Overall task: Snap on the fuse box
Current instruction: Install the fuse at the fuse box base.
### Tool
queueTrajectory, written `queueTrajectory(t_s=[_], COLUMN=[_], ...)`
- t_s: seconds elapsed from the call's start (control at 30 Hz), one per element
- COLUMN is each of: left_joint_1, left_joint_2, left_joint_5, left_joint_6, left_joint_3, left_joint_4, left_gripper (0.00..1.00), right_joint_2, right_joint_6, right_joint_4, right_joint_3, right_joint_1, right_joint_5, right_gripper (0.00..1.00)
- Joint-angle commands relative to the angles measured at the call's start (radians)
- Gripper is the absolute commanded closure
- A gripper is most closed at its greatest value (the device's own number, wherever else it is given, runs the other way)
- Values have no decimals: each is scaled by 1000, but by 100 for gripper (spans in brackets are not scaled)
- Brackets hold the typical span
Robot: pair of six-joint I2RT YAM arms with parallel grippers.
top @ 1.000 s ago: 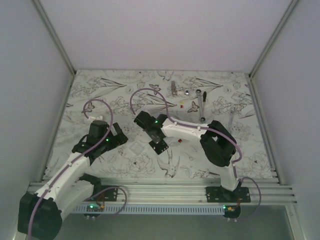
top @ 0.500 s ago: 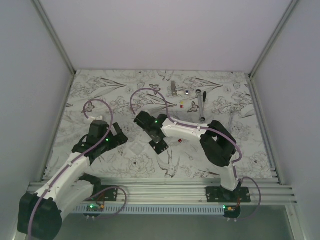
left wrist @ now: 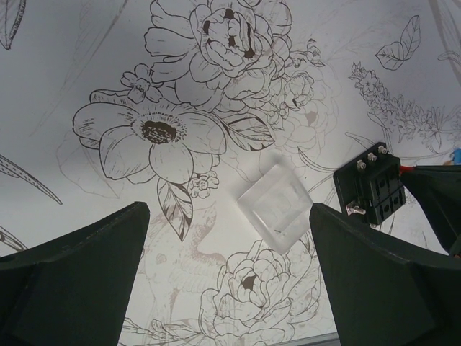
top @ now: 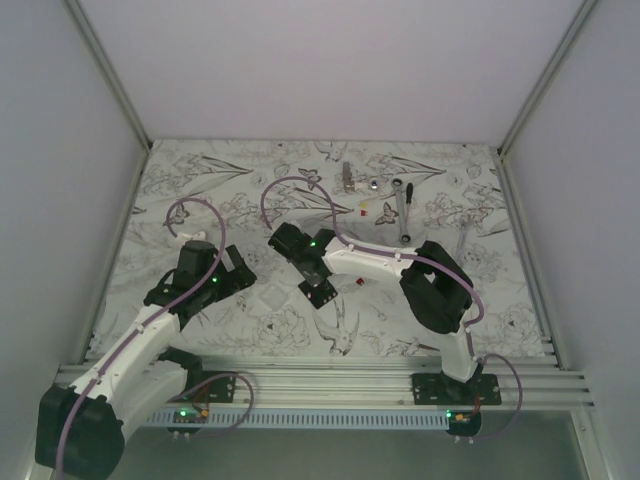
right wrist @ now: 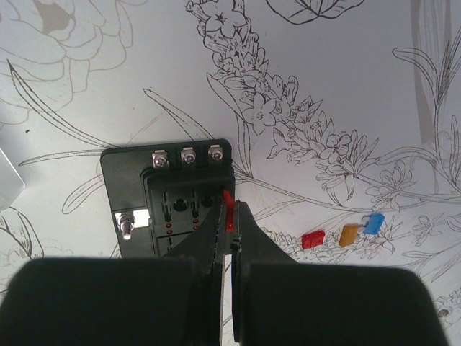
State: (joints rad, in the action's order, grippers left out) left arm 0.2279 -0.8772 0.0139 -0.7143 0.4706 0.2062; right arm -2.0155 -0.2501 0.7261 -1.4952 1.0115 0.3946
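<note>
The fuse box [right wrist: 166, 209] is a black block with three screws along its far edge and open slots, lying flat on the flowered mat; it also shows at the right of the left wrist view [left wrist: 371, 186]. My right gripper [right wrist: 230, 216] is shut on a small red fuse [right wrist: 228, 198], held upright over the box's right edge. In the top view this gripper [top: 318, 292] covers part of the box. My left gripper [left wrist: 227, 238] stands open and empty well above the mat, with a clear square plastic cover [left wrist: 276, 205] lying ahead of it, left of the fuse box.
Three loose fuses lie right of the box: red [right wrist: 312, 239], orange [right wrist: 348, 234], blue [right wrist: 373, 223]. A silver ratchet wrench [top: 403, 215], a socket [top: 372, 184] and a small metal part [top: 347, 178] lie at the back. White walls enclose the mat.
</note>
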Motion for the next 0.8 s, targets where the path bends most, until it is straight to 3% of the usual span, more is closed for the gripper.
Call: queueTrajectory(t_s=[0.0,0.77], left_joint_1=[-6,-7], left_joint_2=[2,-2], left_joint_5=[20,28], left_joint_6=[-7,-11], left_joint_3=[-19,-21], left_joint_4=[-5,-9], left_gripper=[0,0], right_joint_2=[-7,47], right_joint_6=[-11,13], right_joint_4=[-39,-67], right_joint_3=[19,35], right_joint_1=[9,7], right_joint_5=[-15,-69], right_gripper=[100,100])
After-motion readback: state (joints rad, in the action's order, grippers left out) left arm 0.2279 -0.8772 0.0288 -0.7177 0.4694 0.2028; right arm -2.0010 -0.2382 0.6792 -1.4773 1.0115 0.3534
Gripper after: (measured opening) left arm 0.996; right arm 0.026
